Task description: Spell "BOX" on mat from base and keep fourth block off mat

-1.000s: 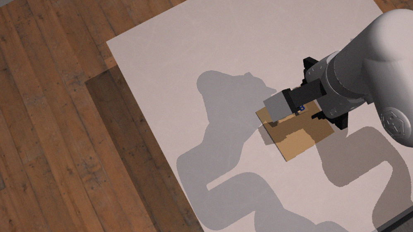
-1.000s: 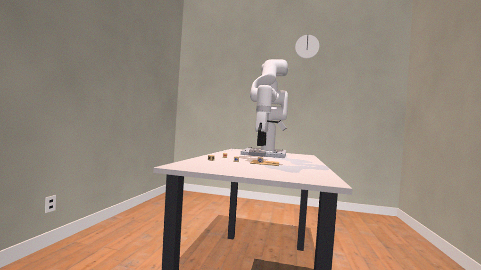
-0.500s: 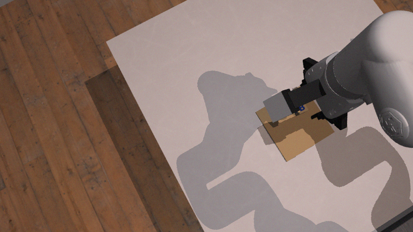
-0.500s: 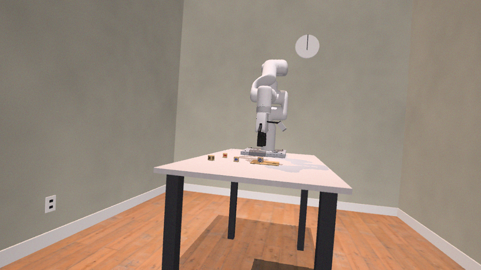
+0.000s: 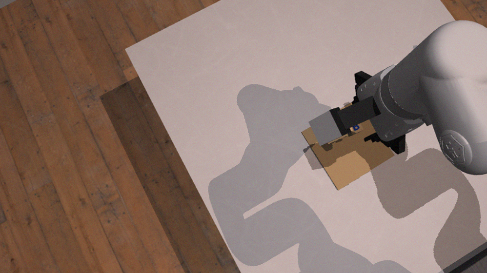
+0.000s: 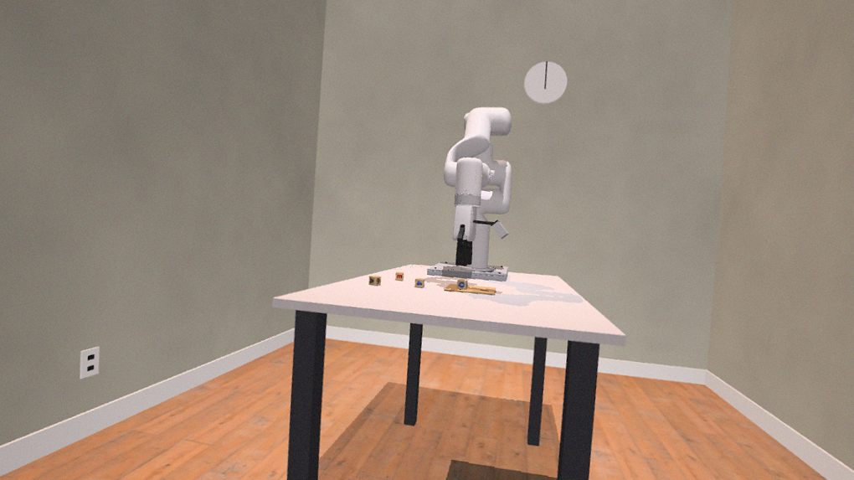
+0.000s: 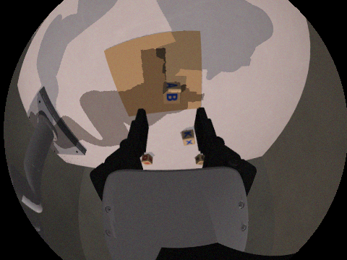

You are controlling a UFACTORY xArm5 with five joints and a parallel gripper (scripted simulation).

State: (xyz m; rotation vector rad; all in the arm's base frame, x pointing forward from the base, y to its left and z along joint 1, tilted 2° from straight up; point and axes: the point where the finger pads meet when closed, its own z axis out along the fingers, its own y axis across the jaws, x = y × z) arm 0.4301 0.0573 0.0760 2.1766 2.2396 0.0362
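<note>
One small wooden block with a blue B (image 7: 170, 97) is lying near the tan square mat's (image 7: 126, 68) edge while the black gripper (image 7: 170, 120), wide open and empty, is hovering, so any nudge is risking pushing it off.

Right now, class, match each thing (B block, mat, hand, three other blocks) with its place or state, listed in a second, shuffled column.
Column one:
1. B block
2. mat
3. hand
4. three other blocks

Column two:
a. open, holding nothing, raised above the table
b. on the table, off the mat
c. on the mat
d. flat on the table, under one block

Pairs: 1-c, 2-d, 3-a, 4-b
</note>
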